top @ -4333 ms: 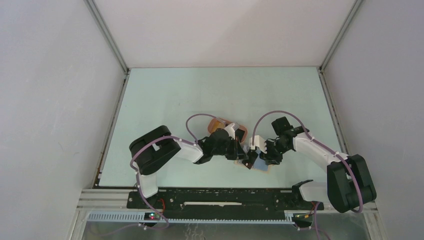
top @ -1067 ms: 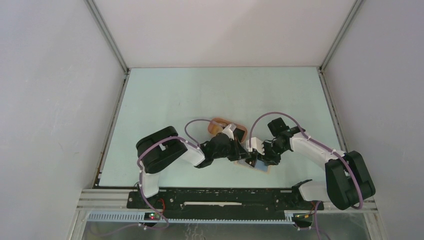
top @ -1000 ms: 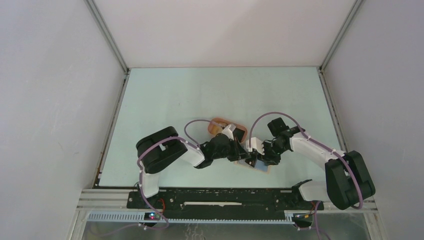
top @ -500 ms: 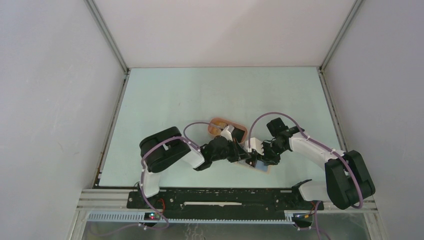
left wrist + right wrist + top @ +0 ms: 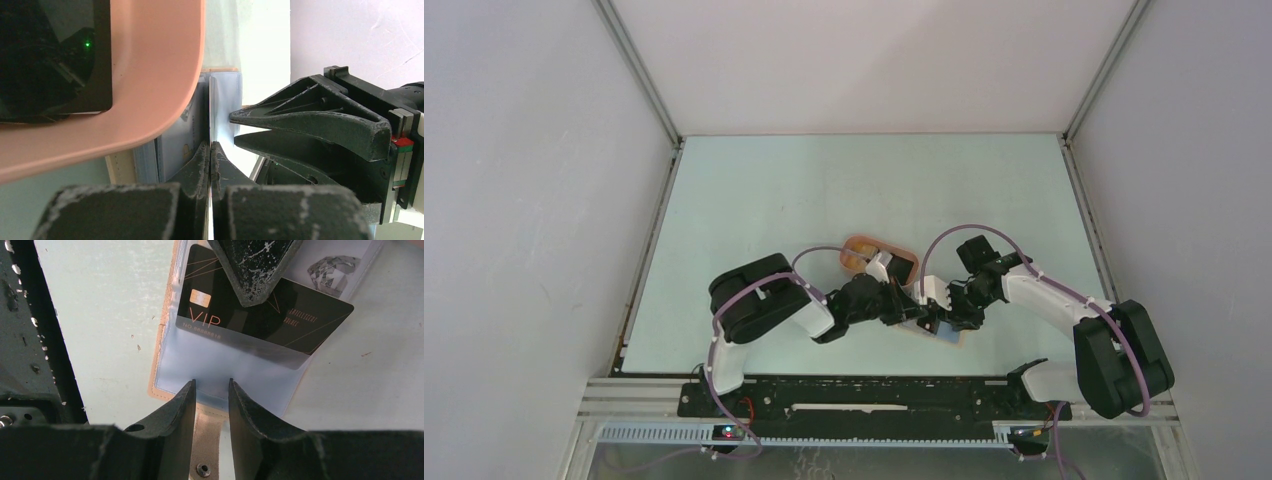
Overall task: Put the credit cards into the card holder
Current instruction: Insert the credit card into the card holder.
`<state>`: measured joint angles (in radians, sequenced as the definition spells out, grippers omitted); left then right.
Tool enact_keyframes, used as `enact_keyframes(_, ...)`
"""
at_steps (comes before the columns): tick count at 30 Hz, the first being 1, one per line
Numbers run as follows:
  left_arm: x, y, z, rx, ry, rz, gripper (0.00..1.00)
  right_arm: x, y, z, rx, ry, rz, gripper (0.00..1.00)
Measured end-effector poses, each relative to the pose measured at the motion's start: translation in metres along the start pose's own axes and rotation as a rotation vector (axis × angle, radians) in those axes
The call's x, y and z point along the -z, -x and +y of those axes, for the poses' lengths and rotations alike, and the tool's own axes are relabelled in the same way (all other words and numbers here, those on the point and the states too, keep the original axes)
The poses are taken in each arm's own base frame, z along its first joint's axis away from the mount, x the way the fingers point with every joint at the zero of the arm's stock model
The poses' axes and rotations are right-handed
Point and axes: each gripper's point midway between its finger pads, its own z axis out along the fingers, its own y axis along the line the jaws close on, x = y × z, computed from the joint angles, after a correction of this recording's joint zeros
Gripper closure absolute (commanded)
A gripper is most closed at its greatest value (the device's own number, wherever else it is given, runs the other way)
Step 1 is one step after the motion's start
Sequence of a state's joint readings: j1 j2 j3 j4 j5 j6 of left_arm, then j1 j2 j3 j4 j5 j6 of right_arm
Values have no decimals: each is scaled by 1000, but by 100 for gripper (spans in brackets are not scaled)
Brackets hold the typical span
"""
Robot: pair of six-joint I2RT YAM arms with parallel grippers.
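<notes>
Clamps black plastic VIP card point(image 5: 280, 315) in closed left claw point(image 5: 210, 150), half inside clear pocket of tan folding card holder point(image 5: 225, 365). Straddles holder's snap strap point(image 5: 206, 440) with right claw point(image 5: 212, 390), jaws apart, near front edge of table.

Bright, even light; blurred wrist foregrounds

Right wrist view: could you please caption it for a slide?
Left hand holds black VIP card partly inside card holder; right hand straddles its strap.
</notes>
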<state>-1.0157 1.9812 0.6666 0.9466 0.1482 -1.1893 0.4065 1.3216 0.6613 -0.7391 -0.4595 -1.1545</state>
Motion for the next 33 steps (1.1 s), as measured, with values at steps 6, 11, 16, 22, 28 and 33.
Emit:
enact_keyframes(6, -2, -4, -1, 10, -7, -3, 95, 0, 0, 0, 0, 0, 0, 62)
enact_keyframes(11, -3, -8, -2, 10, -12, 3, 86, 0, 0, 0, 0, 0, 0, 62)
enact_keyframes(16, -3, -12, -5, 10, -22, 9, 71, 0, 1, 0, 1, 2, -2, 61)
enact_keyframes(22, -2, -13, -10, -3, -28, 9, 64, -1, 2, 1, 0, 7, -12, 61)
enact_keyframes(28, 2, -9, -10, -39, 4, -2, 60, 0, 3, 2, -11, 10, -28, 61)
enact_keyframes(33, 7, -7, -9, -76, 33, -4, 59, 0, 5, 3, -15, 15, -39, 61)
